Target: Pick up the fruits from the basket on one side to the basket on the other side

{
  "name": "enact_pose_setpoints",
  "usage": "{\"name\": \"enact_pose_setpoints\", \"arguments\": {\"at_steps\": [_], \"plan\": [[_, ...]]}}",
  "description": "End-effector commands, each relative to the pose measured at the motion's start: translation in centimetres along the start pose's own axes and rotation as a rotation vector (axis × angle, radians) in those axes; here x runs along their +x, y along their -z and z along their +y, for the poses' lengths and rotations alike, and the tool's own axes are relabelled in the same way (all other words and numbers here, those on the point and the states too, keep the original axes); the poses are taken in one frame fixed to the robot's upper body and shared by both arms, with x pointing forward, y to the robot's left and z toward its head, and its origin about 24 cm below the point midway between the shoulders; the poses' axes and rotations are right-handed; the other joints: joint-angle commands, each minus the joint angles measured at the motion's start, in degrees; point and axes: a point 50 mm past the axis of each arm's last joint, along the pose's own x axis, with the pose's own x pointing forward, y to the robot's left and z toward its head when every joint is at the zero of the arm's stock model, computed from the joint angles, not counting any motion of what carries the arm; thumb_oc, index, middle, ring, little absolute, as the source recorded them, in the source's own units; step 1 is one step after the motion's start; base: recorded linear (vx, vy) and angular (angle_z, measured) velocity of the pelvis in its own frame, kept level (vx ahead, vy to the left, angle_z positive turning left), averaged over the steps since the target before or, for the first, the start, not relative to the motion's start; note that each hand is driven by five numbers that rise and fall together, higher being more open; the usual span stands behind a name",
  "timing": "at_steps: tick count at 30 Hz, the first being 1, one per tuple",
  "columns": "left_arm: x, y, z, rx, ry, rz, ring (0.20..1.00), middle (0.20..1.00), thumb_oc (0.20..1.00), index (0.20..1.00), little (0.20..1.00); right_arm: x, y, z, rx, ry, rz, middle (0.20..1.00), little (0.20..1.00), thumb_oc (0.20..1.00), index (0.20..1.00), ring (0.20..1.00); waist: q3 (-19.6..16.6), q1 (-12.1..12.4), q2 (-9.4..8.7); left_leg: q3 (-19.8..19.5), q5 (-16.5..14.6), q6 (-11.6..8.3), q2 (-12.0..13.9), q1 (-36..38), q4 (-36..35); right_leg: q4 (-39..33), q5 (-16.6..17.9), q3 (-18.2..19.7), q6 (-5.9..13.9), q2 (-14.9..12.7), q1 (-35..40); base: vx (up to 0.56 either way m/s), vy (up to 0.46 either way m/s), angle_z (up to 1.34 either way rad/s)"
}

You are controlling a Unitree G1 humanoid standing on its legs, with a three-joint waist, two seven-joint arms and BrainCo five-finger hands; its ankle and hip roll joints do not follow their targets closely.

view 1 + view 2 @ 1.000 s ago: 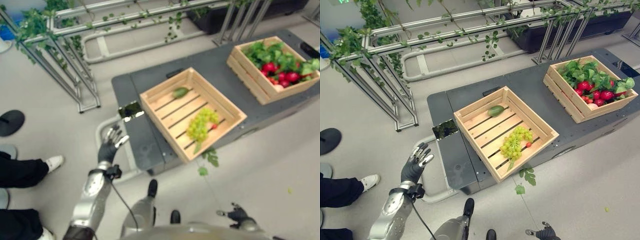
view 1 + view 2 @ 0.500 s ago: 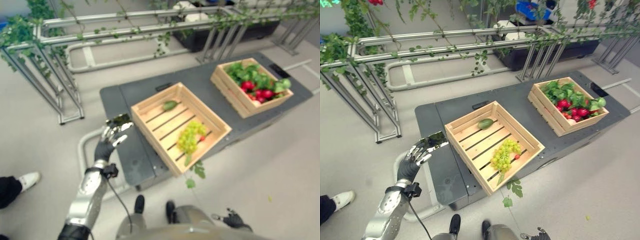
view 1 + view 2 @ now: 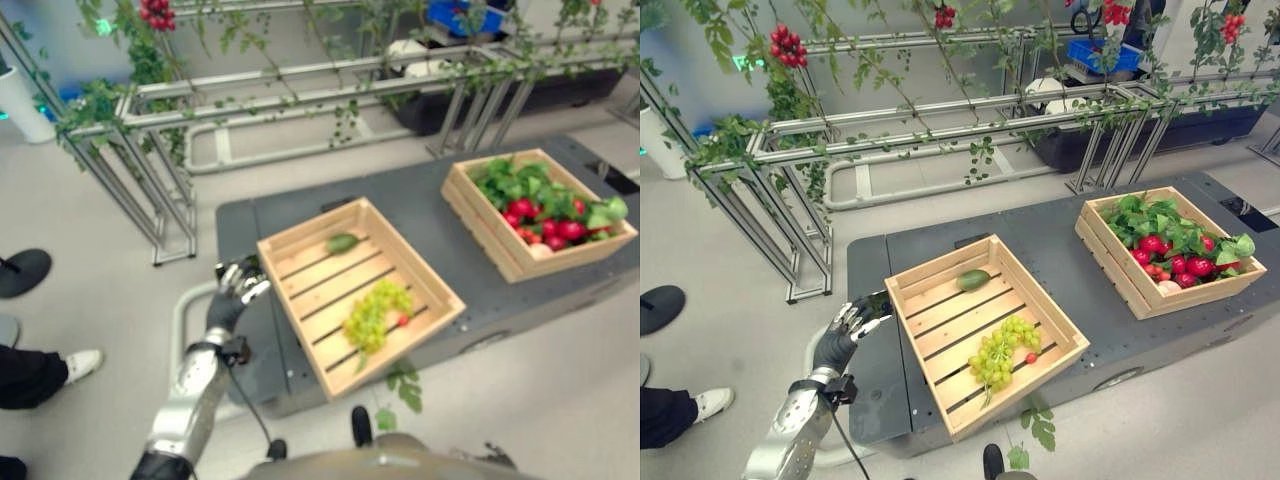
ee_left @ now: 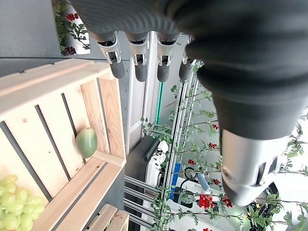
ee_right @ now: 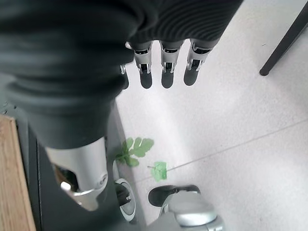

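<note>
A pale wooden crate (image 3: 300, 262) sits on the left part of a grey platform (image 3: 420, 205). Inside lie a green oval fruit (image 3: 341, 242), a bunch of green grapes (image 3: 372, 312) and a small red fruit (image 3: 402, 321). A second crate (image 3: 478, 218) at the right holds leafy greens and red fruits (image 3: 560, 230). My left hand (image 3: 234, 296) is raised beside the near crate's left corner, fingers (image 4: 139, 65) straight and open, holding nothing. The left wrist view looks past them to the green fruit (image 4: 86, 142). My right hand (image 5: 166, 70) hangs open over the floor.
Metal racks with trailing vines (image 3: 150, 120) stand behind the platform. A person's dark trouser leg and white shoe (image 3: 78, 364) are at the left, near a black round base (image 3: 22, 272). Loose leaves (image 3: 402, 385) lie on the floor before the platform.
The camera has tilted up, so more of the racks shows. My left hand has come closer to the near crate's left corner. The fruits have not moved.
</note>
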Motion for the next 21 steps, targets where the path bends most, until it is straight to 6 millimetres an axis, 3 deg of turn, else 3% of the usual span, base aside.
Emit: {"name": "enact_pose_setpoints", "arguments": {"at_steps": [1, 6, 13, 21], "plan": [[0.6, -2.9, -0.6, 0.028, 0.028, -0.144, 1.0, 1.0, 1.0, 1.0, 1.0, 0.2, -0.8, -0.5, 0.014, 0.014, -0.023, 1.0, 1.0, 1.0, 1.0, 1.0, -0.1, 0.08, -1.69, 2.08, -3.53, -0.71, -5.73, 1.97, 2.85, -1.81, -5.27, 0.04, 4.61, -2.62, 2.49, 0.01, -0.102, 0.12], [1.4, -3.8, -1.0, 0.07, 0.048, -0.17, 1.0, 1.0, 1.0, 1.0, 1.0, 0.4, -1.5, -1.4, 0.022, 0.045, -0.042, 1.0, 1.0, 1.0, 1.0, 1.0, 1.14, -0.37, -1.79, 6.04, -1.98, -0.97, -5.62, -0.74, 3.09, -1.81, -6.41, -1.11, 4.73, -3.75, 3.66, -0.03, -0.019, 0.2], [2.2, -5.6, -0.3, 0.232, 0.076, -0.2, 1.0, 1.0, 1.0, 1.0, 1.0, 0.6, -2.4, -1.5, 0.001, 0.035, -0.052, 1.0, 1.0, 1.0, 1.0, 1.0, 0.64, -0.03, -0.93, 6.53, -1.2, 0.32, -5.81, -0.86, -1.34, -1.81, -5.39, 0.2, 5.43, -4.01, 0.79, -0.03, 0.041, -0.01], [5.2, -10.9, -0.9, 0.542, 0.134, -0.317, 1.0, 1.0, 1.0, 1.0, 1.0, 0.6, -3.4, 0.3, -0.019, -0.039, -0.066, 1.0, 1.0, 1.0, 1.0, 1.0, 2.46, -0.56, -1.07, 7.04, -1.0, 0.56, -5.86, -1.98, -2.14, -1.81, -3.52, 1.81, 6.21, -4.97, -1.91, -0.05, 0.049, -0.09]]}}
